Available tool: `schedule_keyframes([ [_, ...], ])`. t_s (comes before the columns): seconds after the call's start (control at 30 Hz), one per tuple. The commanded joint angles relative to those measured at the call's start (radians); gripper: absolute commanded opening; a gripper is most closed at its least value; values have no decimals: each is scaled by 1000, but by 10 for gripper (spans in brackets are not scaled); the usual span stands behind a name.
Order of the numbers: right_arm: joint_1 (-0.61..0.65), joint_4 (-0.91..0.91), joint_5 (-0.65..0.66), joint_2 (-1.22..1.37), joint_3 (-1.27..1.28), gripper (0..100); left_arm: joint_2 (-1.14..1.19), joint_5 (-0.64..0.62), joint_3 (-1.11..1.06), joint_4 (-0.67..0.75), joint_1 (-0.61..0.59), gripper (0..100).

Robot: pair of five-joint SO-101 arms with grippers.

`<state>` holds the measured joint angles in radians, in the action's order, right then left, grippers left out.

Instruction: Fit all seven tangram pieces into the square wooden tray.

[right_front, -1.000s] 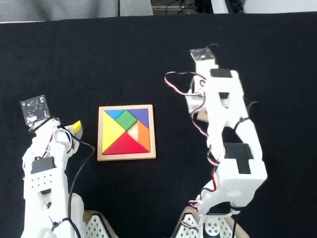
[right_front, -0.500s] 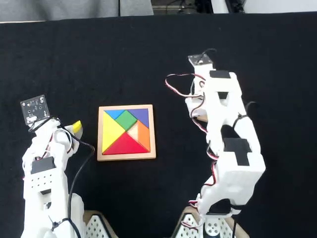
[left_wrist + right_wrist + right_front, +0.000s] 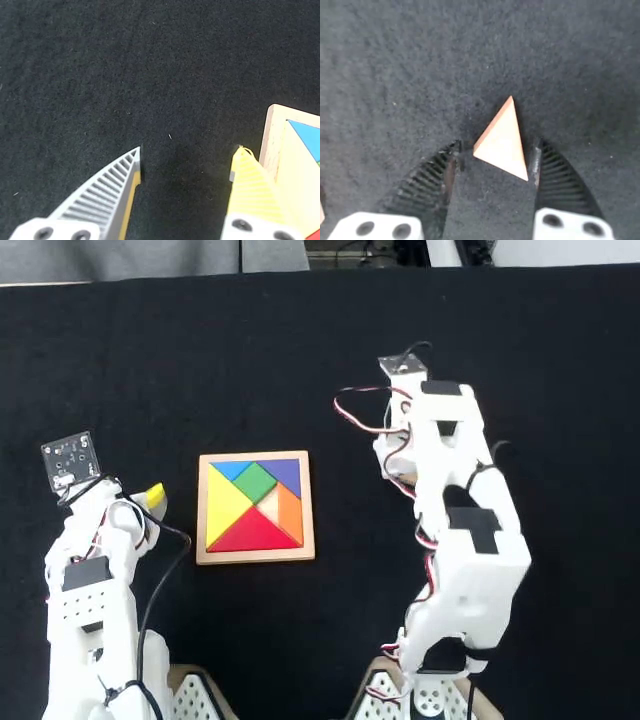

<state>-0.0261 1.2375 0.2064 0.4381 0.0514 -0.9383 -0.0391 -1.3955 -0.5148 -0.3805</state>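
right gripper point(image 3: 496, 146): it is let go. Its two fingers are spread apart, low over the black cloth point(image 3: 395, 60).
small triangle point(image 3: 502, 142): this pale wooden piece lies flat on the cloth, right between the right gripper's fingers. One finger point(image 3: 536, 160) is touching one corner or nearly touching it; I cannot tell which. The other finger point(image 3: 451, 162) has a small gap to the piece. One tip of the triangle pokes out past the fingertips.
left gripper point(image 3: 189, 150): it is let go too. Its fingers are wide apart, with just cloth between them.
tray point(image 3: 272, 135): the square wooden tray lies flat, just beside the left gripper's yellow finger point(image 3: 250, 185), on that finger's outer side. From above it sits between the two arms, off to the side of the right arm point(image 3: 450, 470) and apart from it.
pieces in the tray: blue piece point(image 3: 230, 469), green piece point(image 3: 256, 483), purple piece point(image 3: 285, 473), yellow piece point(image 3: 222, 508), red piece point(image 3: 252, 533) and orange piece point(image 3: 289, 512) all lie flat inside.
pale spot point(image 3: 268, 499): a triangle shape in the tray, with the green, orange and red pieces around it.
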Motion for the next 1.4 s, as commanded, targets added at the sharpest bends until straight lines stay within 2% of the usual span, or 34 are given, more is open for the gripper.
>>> schedule_keyframes([
  [0.0,-23,25,3,18,-99,219,-15,-2,7,15,-1,288],
  [0.17,-31,25,8,59,-130,214,-15,-2,7,15,-1,288],
  [0.33,-26,25,8,61,-130,116,-15,-2,7,15,-1,288],
  [0.43,-26,25,8,61,-130,97,-15,-2,7,15,-1,288],
  [0.8,-32,58,3,51,-148,123,-15,-2,7,15,-1,288],
  [1.0,-28,160,12,19,-165,287,-15,-2,7,15,-1,288],
  [1.13,-26,161,60,12,-117,270,-15,-2,7,15,-1,288],
  [1.37,-25,140,69,16,-93,266,-15,-2,7,15,-1,288],
])
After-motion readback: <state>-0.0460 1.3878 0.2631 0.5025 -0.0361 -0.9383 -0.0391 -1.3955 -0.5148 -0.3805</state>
